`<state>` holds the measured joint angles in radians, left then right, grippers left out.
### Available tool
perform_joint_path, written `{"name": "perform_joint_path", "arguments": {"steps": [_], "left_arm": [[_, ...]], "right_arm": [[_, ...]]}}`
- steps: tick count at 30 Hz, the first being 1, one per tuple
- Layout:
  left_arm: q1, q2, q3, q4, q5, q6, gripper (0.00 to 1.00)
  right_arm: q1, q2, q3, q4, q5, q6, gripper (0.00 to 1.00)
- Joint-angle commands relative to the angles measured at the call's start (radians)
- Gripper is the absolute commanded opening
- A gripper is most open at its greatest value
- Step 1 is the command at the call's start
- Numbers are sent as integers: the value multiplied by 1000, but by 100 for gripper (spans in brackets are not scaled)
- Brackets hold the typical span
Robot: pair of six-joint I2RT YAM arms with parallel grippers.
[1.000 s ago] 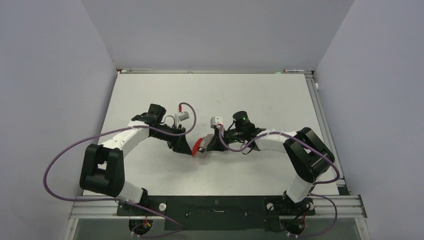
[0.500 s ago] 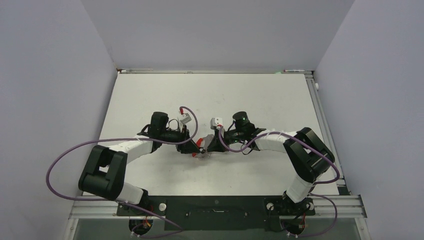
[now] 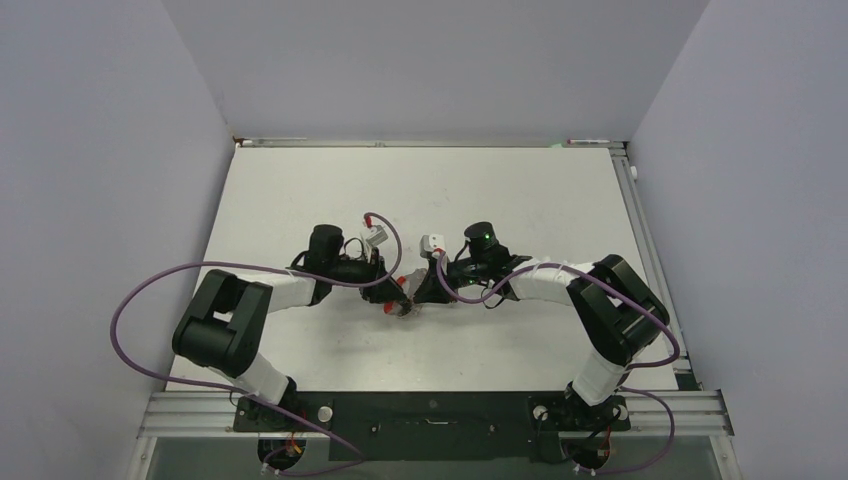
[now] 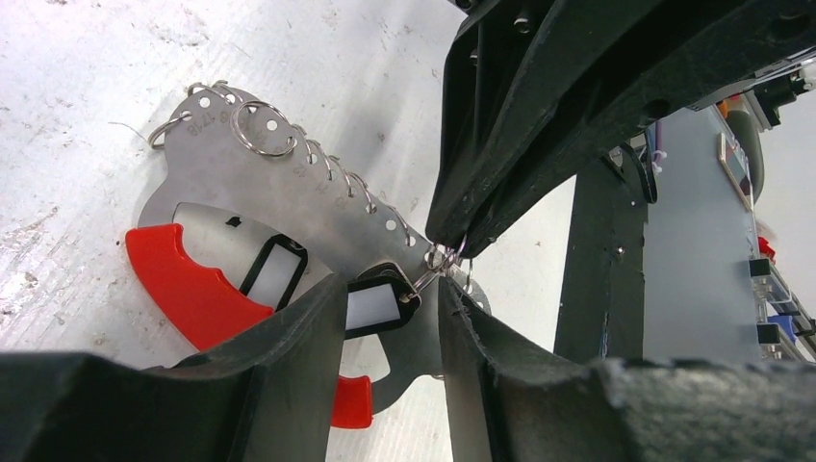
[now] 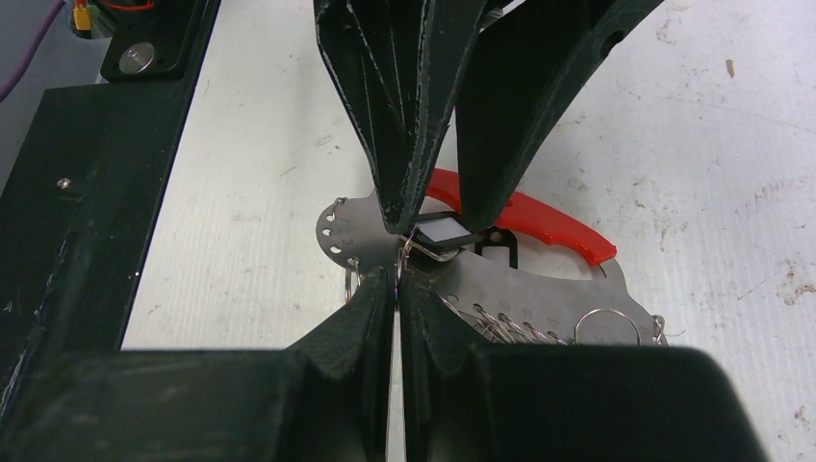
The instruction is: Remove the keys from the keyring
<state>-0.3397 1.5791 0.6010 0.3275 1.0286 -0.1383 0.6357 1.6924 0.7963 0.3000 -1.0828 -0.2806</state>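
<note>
The keyring lies flat mid-table: a grey curved band [image 4: 289, 202] with a red part [image 4: 183, 279] and several thin wire rings [image 4: 262, 130] along its edge. In the top view it is a small red-and-grey patch [image 3: 398, 303] between the two grippers. My right gripper [image 5: 397, 279] is shut on a small wire ring [image 5: 409, 245] at the band's edge. From that ring hangs the dark-headed key, black-framed with a white face [image 4: 370, 306]. My left gripper [image 4: 390, 289] is open, its fingers either side of that key. No pale silvery key can be made out.
A second black-framed piece [image 4: 274, 274] lies in the band's opening. Purple cables [image 3: 150, 290] loop off both arms. Grey walls close in the white table [image 3: 300, 190] on three sides, and a black base rail [image 3: 430, 415] runs along the near edge.
The left arm has swung inward and its gripper has come down to the keyring, now straddling the dark-headed key. The right arm and the keyring have stayed put.
</note>
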Motion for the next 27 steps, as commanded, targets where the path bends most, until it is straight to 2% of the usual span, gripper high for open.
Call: {"name": "perform_joint_path", "arguments": {"steps": [1, 7, 14, 19, 27], "left_arm": [[-8, 9, 23, 60, 26, 0, 35], [-32, 21, 32, 60, 51, -12, 30], [-30, 45, 52, 18, 64, -25, 13], [-19, 53, 90, -73, 71, -42, 1], [-19, 145, 160, -239, 21, -56, 0]], "right_arm": [[1, -40, 34, 43, -45, -19, 5], [4, -33, 36, 66, -34, -3, 5], [-12, -34, 31, 104, -26, 24, 5], [-19, -34, 25, 124, -14, 26, 5], [-18, -23, -16, 277, -19, 112, 5]]}}
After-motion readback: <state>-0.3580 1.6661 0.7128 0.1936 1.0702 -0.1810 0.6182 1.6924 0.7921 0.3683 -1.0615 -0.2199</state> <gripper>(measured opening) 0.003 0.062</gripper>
